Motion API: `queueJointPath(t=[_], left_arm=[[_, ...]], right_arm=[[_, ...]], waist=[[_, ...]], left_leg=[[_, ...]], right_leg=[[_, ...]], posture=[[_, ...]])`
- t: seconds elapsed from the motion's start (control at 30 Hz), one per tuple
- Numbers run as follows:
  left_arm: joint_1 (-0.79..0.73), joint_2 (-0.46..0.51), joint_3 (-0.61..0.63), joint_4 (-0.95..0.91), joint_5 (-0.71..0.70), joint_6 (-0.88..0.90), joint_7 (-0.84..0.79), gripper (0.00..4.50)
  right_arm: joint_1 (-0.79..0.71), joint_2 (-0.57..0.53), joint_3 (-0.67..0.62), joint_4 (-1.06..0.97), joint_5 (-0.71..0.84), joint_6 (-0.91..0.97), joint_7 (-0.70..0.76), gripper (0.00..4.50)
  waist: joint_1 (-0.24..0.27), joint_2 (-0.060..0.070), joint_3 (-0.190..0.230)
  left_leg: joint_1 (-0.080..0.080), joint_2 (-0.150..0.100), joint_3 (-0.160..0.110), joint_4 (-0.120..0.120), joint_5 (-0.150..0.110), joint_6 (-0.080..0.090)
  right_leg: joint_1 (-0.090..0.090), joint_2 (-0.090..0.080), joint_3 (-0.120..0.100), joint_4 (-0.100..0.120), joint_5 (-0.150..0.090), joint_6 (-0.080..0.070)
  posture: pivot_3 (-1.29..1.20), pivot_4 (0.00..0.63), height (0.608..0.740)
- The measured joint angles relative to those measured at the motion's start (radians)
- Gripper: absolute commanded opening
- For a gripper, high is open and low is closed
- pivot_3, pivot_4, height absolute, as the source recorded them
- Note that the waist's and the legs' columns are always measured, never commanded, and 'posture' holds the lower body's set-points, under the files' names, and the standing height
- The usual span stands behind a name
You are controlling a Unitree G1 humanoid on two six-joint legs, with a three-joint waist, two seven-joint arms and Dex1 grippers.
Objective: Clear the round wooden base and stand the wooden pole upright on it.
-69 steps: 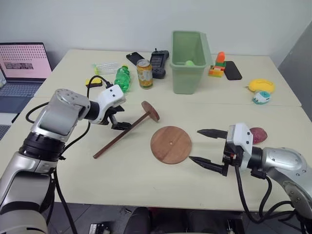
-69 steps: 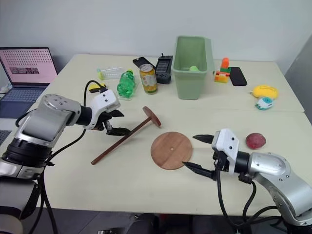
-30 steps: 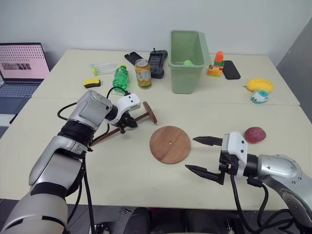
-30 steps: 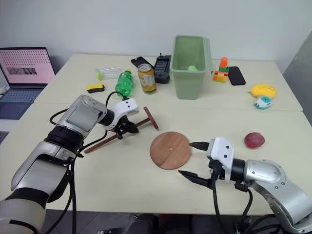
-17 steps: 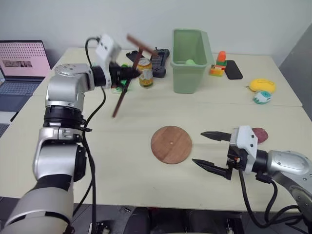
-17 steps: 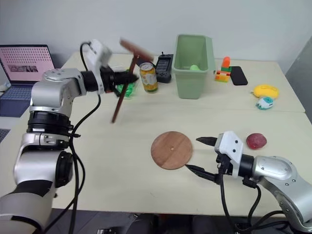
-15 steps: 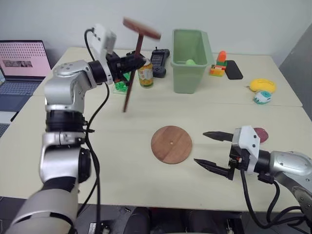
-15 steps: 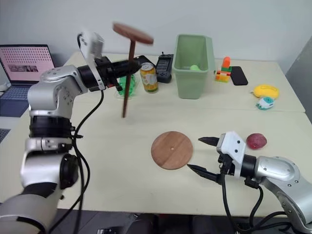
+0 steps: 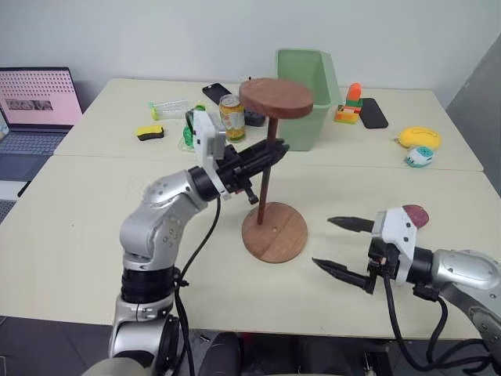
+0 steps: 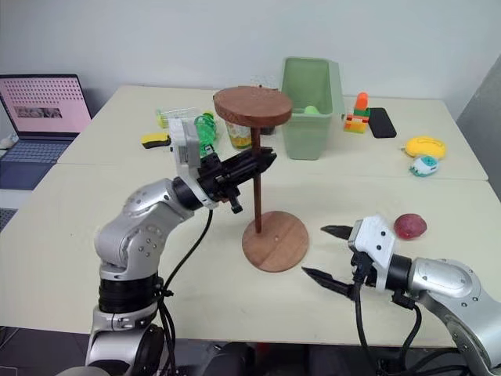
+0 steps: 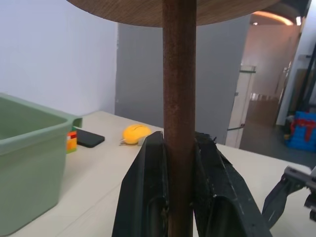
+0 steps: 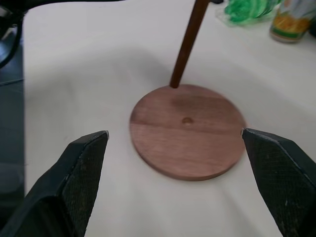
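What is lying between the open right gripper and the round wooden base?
Nothing: in the right wrist view, bare table lies between the right gripper and the round wooden base.

The wooden pole (image 9: 263, 184), a thin dark rod, stands upright with its fixed reddish-brown disc on top, pinched between the closed fingers of the left gripper (image 9: 270, 152). Below that claw, its lower tip hovers a little above the round wooden base (image 9: 277, 236), off the centre hole. The base lies flat just ahead of the right gripper's (image 9: 338, 247) spread fingers.
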Motion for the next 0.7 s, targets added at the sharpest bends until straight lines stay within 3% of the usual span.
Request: queueJointPath(t=[0.4, 0.7], left_arm=[[0.024, -0.083, -0.104, 0.099, 0.084, -0.198, 0.023, 0.25], [0.057, -0.082, -0.133, 0.131, 0.117, -0.273, 0.021, 0.25]], right_arm=[[-0.060, -0.021, 0.063, -0.005, -0.037, 0.051, -0.035, 4.50], [-0.060, -0.021, 0.065, -0.005, -0.044, 0.054, -0.038, 4.50]], waist=[[0.003, 0.000, 0.000], [0.003, 0.000, 0.000]], left_leg=[[0.003, -0.006, 0.001, -0.001, 0.000, 0.001], [0.003, -0.006, 0.000, -0.001, 0.000, 0.001]], right_leg=[[0.002, 0.000, 0.000, -0.001, 0.000, 0.000], [0.002, 0.000, 0.000, -0.001, 0.000, 0.000]], posture=[[0.00, 0.150, 0.740], [0.00, 0.150, 0.740]])
